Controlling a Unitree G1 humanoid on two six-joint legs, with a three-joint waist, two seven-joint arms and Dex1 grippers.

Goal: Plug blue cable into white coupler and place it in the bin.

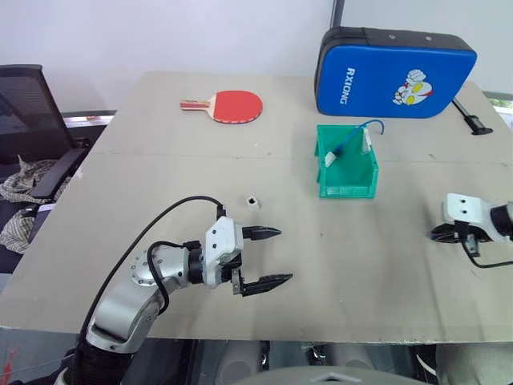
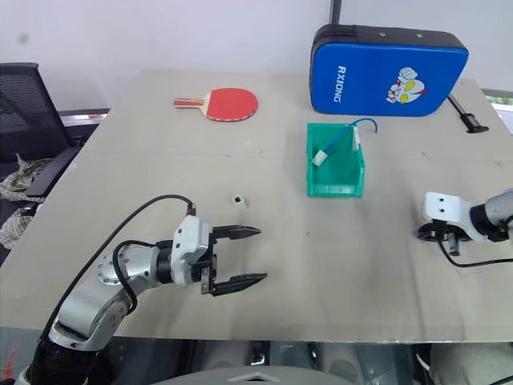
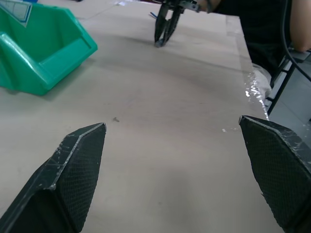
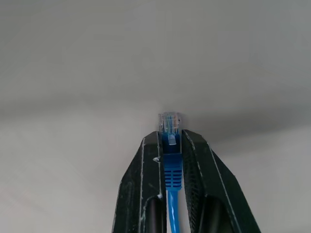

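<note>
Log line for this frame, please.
right gripper: shut on blue cable | left gripper: open, empty | white coupler: on table

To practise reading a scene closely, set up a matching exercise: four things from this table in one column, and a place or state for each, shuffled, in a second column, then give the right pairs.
Things:
1. white coupler
2. bin
3. right gripper
4. left gripper

Places or states:
A. shut on the plug end of a blue cable
B. open, holding nothing
C. lying alone on the bare table
D. green, with a cable and white coupler inside

Pairs: 1-C, 2-D, 3-A, 4-B
</note>
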